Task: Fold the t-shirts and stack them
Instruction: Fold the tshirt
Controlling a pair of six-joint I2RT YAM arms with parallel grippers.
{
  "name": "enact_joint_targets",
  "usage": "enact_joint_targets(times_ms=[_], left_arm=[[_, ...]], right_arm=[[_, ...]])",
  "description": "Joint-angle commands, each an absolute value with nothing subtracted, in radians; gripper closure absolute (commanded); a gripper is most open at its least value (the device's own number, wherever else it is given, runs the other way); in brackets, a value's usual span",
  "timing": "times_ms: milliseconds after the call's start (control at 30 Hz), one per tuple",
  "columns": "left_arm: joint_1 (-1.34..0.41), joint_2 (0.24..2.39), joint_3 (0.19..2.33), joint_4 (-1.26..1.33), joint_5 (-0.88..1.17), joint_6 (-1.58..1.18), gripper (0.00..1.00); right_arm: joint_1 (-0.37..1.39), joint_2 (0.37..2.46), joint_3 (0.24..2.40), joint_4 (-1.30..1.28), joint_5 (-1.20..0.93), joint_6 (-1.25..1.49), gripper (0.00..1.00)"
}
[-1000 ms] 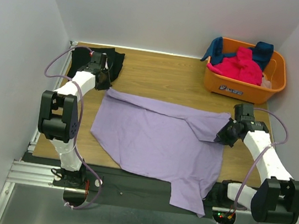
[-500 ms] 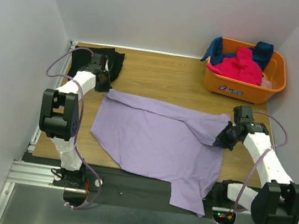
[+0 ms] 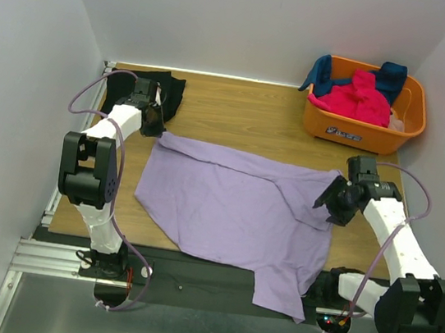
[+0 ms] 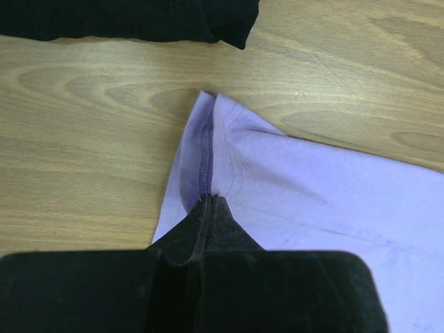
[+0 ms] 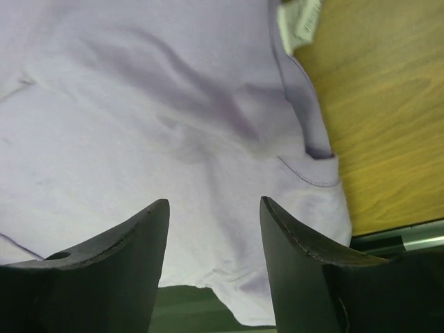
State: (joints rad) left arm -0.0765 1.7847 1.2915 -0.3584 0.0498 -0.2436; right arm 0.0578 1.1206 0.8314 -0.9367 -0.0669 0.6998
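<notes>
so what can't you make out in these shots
Top view: the left arm covers part of the black shirt; the left wrist view crops it.
Top view: the wall of the orange basket and the pink shirt hide what lies beneath.
Right wrist view: print on the label of the lavender shirt is too small to read.
Right wrist view: whether the open right gripper touches the cloth is unclear.

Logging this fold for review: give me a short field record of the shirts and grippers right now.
lavender shirt: spread on table, near corner over the front edge
left gripper: jaws shut on its far-left hem
right gripper: jaws open over its right side, empty
black shirt: far-left table corner
orange basket: far right, holds pink shirt and teal-blue shirt
</notes>
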Motion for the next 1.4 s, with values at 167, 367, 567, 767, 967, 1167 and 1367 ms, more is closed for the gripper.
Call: enact_joint_targets(times_ms=[167, 367, 567, 767, 967, 1167, 1367], left_arm=[[-0.072, 1.772, 1.341, -0.357, 0.084, -0.236, 0.73], [-0.072, 1.733, 1.356, -0.385, 0.008, -0.241, 0.36], [-0.072, 1.689, 1.338, -0.390, -0.089, -0.255, 0.27], [-0.080, 1.683, 1.338, -0.374, -0.061, -0.268, 0.26], [-0.138, 1.713, 1.371, -0.324, -0.005, -0.322, 0.23], [-0.178, 1.790, 1.370, -0.239, 0.106, -0.376, 0.21], [-0.178, 1.844, 1.289, -0.176, 0.136, -0.411, 0.21]], right_arm=[[0.342, 1.276, 0.989, -0.822, 0.066, 0.741, 0.43], [0.460, 1.394, 0.982, -0.784, 0.169, 0.776, 0.47], [0.482, 1.425, 0.968, -0.773, 0.242, 0.764, 0.47], [0.483, 1.454, 0.948, -0.761, 0.265, 0.746, 0.48], [0.485, 1.497, 0.922, -0.738, 0.290, 0.742, 0.50], [0.485, 1.537, 0.919, -0.721, 0.302, 0.739, 0.55], [0.486, 1.551, 0.928, -0.723, 0.287, 0.738, 0.75]])
